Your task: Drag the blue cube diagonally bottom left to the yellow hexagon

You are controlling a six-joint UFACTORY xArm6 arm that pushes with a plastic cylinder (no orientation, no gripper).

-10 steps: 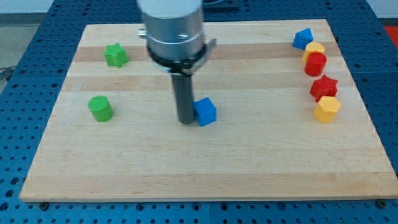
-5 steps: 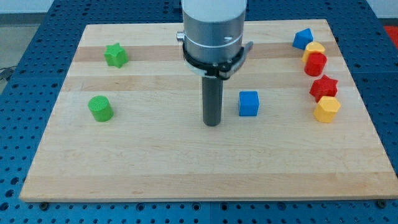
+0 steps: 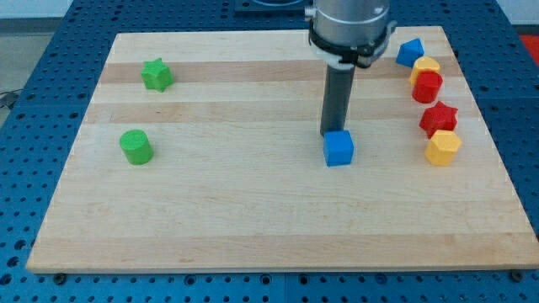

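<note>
My tip [image 3: 333, 135] has been swung from the blue cube's [image 3: 338, 148] left to its top edge; a rod end effector is fitted, so downward pushing is favoured.

The board [image 3: 253, 227] is pale wood with lighter and darker bands running across it, set on a blue table [image 3: 34, 168] dotted with small holes. A blue cube [image 3: 338, 148] sits mid-board. Near the board's left edge are a green star [image 3: 156, 74] and a green cylinder [image 3: 136, 146]. By the right edge sit a second blue block [image 3: 410, 52], a yellow block [image 3: 425, 66], a red block [image 3: 427, 87], a red star [image 3: 438, 117] and a yellow hexagon [image 3: 443, 147]. The rod [image 3: 338, 97] is dark grey.
</note>
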